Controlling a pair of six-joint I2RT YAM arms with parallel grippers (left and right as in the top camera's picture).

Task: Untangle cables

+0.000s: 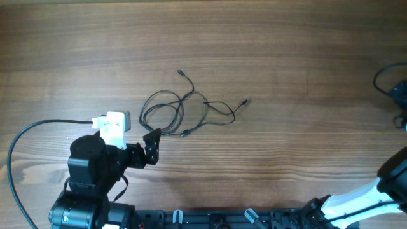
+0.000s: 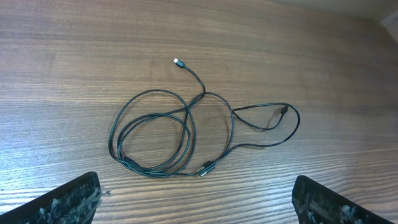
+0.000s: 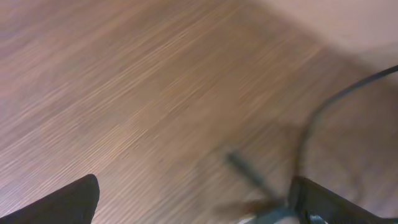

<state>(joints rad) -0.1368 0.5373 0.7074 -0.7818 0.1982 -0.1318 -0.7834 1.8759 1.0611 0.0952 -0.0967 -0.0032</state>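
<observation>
The cables [image 1: 182, 109] are thin black cords lying in loose, overlapping loops on the wooden table, just left of centre. In the left wrist view the cables [image 2: 193, 134] show a silvery tip [image 2: 177, 61] at the far end, a plug [image 2: 205, 168] at the near side and another plug [image 2: 283, 111] at the right. My left gripper [image 1: 151, 143] is open and empty just in front of the loops, with its fingers wide apart [image 2: 199, 205]. My right gripper [image 3: 199, 205] is open over bare wood, far from the cables; that view is blurred.
A thick black arm wire [image 1: 25, 137] curves along the table's left side. Another thick wire [image 3: 317, 118] and a blurred dark object [image 3: 249, 171] lie near my right gripper. The right arm [image 1: 362, 197] reaches in from the bottom right.
</observation>
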